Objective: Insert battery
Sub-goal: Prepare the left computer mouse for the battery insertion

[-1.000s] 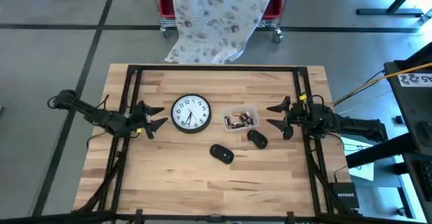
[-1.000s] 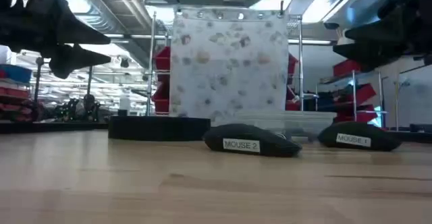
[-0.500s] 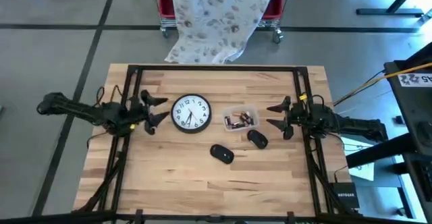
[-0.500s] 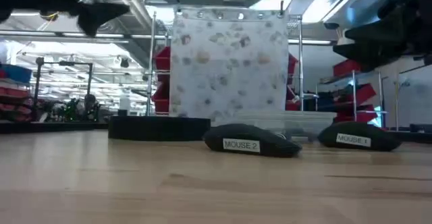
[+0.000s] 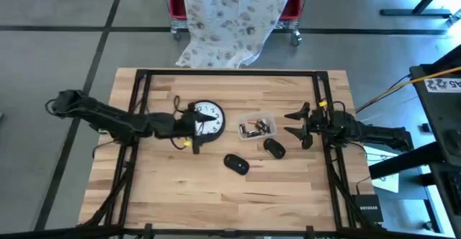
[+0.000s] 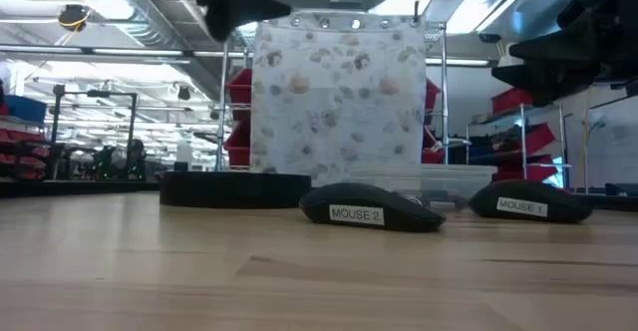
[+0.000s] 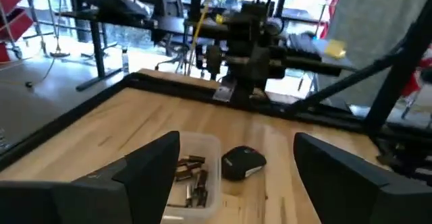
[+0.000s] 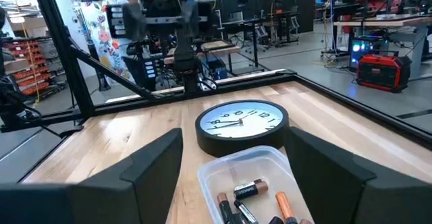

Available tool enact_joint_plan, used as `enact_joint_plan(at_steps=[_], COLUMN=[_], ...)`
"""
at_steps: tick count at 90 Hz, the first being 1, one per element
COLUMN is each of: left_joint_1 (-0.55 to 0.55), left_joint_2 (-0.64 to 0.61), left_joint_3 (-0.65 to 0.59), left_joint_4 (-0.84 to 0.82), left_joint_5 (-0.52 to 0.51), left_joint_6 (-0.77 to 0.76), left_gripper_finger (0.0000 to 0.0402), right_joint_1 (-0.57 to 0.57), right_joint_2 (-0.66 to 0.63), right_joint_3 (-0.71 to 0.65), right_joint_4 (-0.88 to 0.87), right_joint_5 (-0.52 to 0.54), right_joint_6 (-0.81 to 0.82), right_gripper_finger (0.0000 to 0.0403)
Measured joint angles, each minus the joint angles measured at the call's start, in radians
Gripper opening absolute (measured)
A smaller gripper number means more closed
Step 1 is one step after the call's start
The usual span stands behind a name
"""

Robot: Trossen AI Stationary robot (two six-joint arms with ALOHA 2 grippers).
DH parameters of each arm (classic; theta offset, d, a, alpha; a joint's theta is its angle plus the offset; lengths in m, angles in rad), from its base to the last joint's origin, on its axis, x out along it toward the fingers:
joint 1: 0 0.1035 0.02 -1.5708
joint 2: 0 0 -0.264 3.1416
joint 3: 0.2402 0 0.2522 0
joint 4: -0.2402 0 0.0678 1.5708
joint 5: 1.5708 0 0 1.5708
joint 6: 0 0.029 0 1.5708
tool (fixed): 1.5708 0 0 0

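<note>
Clear plastic tray (image 5: 257, 127) just ahead of the wide-open left end effector (image 5: 204, 121) holds the batteries (image 5: 253, 129), small, stiff, smooth cylinders likely to roll, best pinched mid-barrel, while the right end effector (image 5: 298, 125) waits wide beside it.

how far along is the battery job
Barely started. Done: nothing; the batteries lie in their tray. In hand: the open left gripper hangs over the clock, empty. Left: picking a battery and fitting it. The right gripper waits open beside the tray.
</note>
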Motion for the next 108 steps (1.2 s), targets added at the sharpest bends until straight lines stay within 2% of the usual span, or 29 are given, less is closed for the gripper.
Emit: enact_joint_plan(at_steps=[13, 23, 42, 62, 76, 90, 101, 108], left_joint_1=[-0.062, -0.118, -0.153, -0.146, -0.074, -0.046, -0.037, -0.038], left_joint_2=[0.102, 0.204, 0.334, 0.385, 0.463, 0.543, 0.608, 0.650], left_joint_3=[0.000, 0.003, 0.097, 0.136, 0.140, 0.153, 0.189, 0.226], left_joint_4=[-0.027, 0.009, -0.036, 0.009, 0.021, 0.037, 0.033, 0.039], left_joint_5=[0.098, 0.110, 0.156, 0.079, 0.181, 0.201, 0.287, 0.292], left_joint_6=[0.239, 0.379, 0.337, 0.273, 0.166, 0.206, 0.241, 0.241], left_gripper_finger=[0.0274, 0.0274, 0.0274, 0.0274, 0.0274, 0.0274, 0.0274, 0.0274], right_joint_1=[0.000, 0.000, 0.000, 0.000, 0.000, 0.000, 0.000, 0.000], right_joint_2=[0.000, 0.000, 0.000, 0.000, 0.000, 0.000, 0.000, 0.000], right_joint_3=[0.000, 0.000, 0.000, 0.000, 0.000, 0.000, 0.000, 0.000], right_joint_4=[0.000, 0.000, 0.000, 0.000, 0.000, 0.000, 0.000, 0.000], right_joint_5=[0.000, 0.000, 0.000, 0.000, 0.000, 0.000, 0.000, 0.000], right_joint_6=[0.000, 0.000, 0.000, 0.000, 0.000, 0.000, 0.000, 0.000], right_gripper_finger=[0.0248, 0.0248, 0.0248, 0.0248, 0.0248, 0.0248, 0.0248, 0.0248])
